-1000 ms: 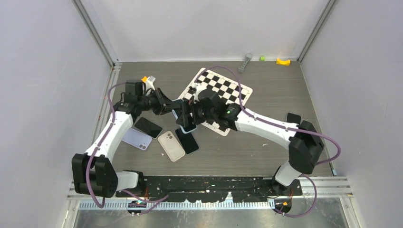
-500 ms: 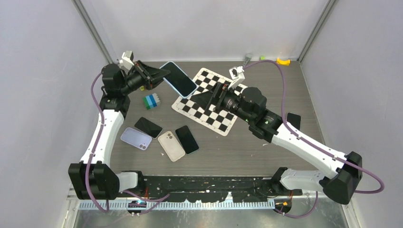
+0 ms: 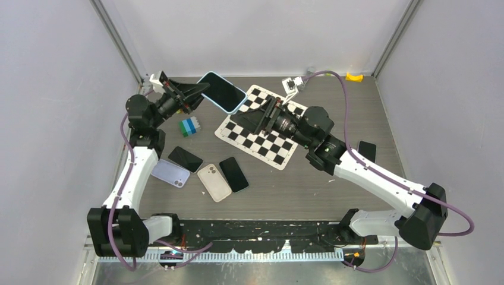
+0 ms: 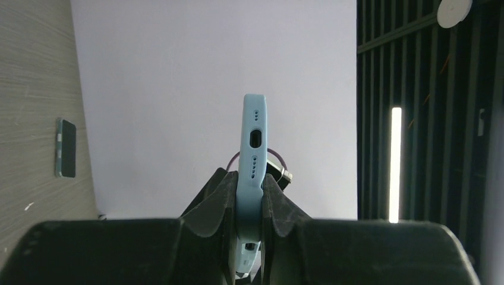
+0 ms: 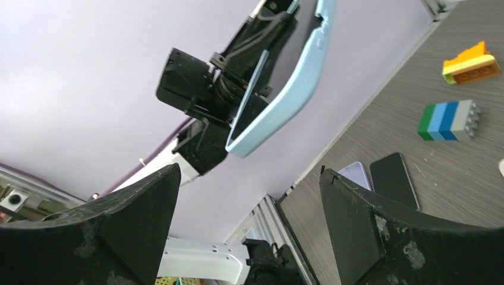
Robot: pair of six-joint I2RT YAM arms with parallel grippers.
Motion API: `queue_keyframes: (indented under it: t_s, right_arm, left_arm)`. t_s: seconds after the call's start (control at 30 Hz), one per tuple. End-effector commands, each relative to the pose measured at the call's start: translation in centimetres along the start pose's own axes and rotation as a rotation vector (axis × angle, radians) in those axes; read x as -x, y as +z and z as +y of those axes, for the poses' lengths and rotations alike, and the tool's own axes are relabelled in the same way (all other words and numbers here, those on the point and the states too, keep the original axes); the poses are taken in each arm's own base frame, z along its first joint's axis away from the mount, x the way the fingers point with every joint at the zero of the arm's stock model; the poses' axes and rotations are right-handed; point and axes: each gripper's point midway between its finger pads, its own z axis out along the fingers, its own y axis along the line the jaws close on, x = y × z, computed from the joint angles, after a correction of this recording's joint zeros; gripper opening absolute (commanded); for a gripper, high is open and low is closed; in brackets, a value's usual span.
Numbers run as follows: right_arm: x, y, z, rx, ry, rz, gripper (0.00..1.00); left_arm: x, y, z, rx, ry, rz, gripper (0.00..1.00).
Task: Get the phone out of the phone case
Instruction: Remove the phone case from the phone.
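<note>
The phone in its light blue case (image 3: 221,92) is held in the air at the back left, dark screen up. My left gripper (image 3: 199,90) is shut on its near end. In the left wrist view the case (image 4: 254,142) stands edge-on between the fingers (image 4: 221,199), charging port showing. My right gripper (image 3: 260,119) is open and empty above the checkerboard, a little right of the phone and apart from it. In the right wrist view the case (image 5: 285,89) hangs ahead of the open gripper (image 5: 249,196), its edge bowed away from the phone body.
A checkerboard mat (image 3: 267,136) lies mid-table. A green-blue brick (image 3: 190,126), two black phones (image 3: 185,159) (image 3: 234,174), a lilac phone (image 3: 170,173) and a beige case (image 3: 214,182) lie front left. Another black phone (image 3: 367,148) lies right. Small parts (image 3: 354,76) sit by the back wall.
Both grippers were low at the table's middle on the phone. My left arm has lifted the phone up to the back left. My right gripper has let go and drawn back over the checkerboard.
</note>
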Motion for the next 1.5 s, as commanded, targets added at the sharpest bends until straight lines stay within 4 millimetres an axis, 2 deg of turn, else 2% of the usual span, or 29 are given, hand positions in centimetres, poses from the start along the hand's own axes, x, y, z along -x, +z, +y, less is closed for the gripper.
queue_keyframes:
  t_s: [0.0,0.03,0.23,0.4,0.5,0.7,0.83,0.93,1.23,1.3,1.47]
  right_arm:
    - [2.7,1.0,4.3,0.132,-0.025,-0.053,0.9]
    - [2.6,1.2,4.1,0.116,-0.021,-0.04,0.89]
    - [3.1,2.3,4.1,0.108,-0.014,-0.046,0.59]
    - [2.9,2.8,3.4,0.084,-0.029,-0.037,0.41]
    - [2.3,3.0,3.0,0.079,-0.059,-0.006,0.24]
    - [1.1,3.4,2.8,0.08,-0.185,0.099,0.03]
    - [0.2,3.4,1.8,0.051,-0.28,0.18,0.01]
    - [-0.4,3.0,0.4,-0.01,-0.324,0.232,0.01]
    - [0.6,2.3,-3.0,-0.185,-0.455,0.229,0.01]
    - [0.9,2.1,-3.2,-0.203,-0.469,0.225,0.01]
    - [1.6,1.7,-2.3,-0.189,-0.464,0.195,0.01]
  left_arm:
    - [-1.3,-0.8,-4.5,-0.147,0.043,0.01,0.0]
    - [-1.3,-0.8,-4.6,-0.149,0.044,0.01,0.0]
    - [-1.4,-1.0,-4.6,-0.16,0.019,0.011,0.0]
    - [-1.5,-1.1,-4.5,-0.157,-0.009,0.016,0.0]
    - [-2.3,-0.7,-3.4,-0.095,-0.099,0.057,0.0]
    - [-3.4,-0.2,-1.7,-0.031,-0.234,0.1,0.0]
    - [-3.5,-0.2,-0.9,-0.032,-0.306,0.106,0.0]
    - [-3.4,-0.2,-0.3,-0.044,-0.36,0.099,0.0]
    - [-3.6,-0.2,-0.2,-0.058,-0.419,0.1,0.0]
    - [-3.5,-0.1,0.1,-0.052,-0.42,0.095,0.0]
    - [-3.1,-0.1,-0.4,-0.085,-0.392,0.075,0.0]
